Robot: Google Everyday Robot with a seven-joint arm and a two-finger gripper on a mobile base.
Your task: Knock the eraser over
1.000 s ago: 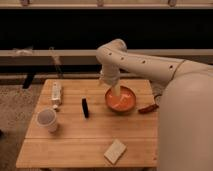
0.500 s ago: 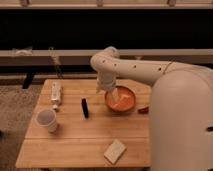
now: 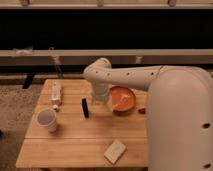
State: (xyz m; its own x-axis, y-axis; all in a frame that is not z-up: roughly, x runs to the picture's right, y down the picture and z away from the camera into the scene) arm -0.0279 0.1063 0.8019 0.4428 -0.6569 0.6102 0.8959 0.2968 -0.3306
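The eraser (image 3: 85,107) is a thin black slab standing on the wooden table (image 3: 75,137), left of the orange bowl (image 3: 122,99). My white arm reaches over the table from the right. My gripper (image 3: 98,98) hangs just right of the eraser, between it and the bowl, close to the eraser's top. The arm's wrist leaves most of the gripper in view.
A white cup (image 3: 47,120) stands at the table's left front. A white box-shaped item (image 3: 56,93) lies at the left back. A pale beige block (image 3: 115,151) lies near the front edge. A low rail and dark wall run behind the table.
My arm has swung left, from over the orange bowl toward the eraser. The eraser still stands in the same place.
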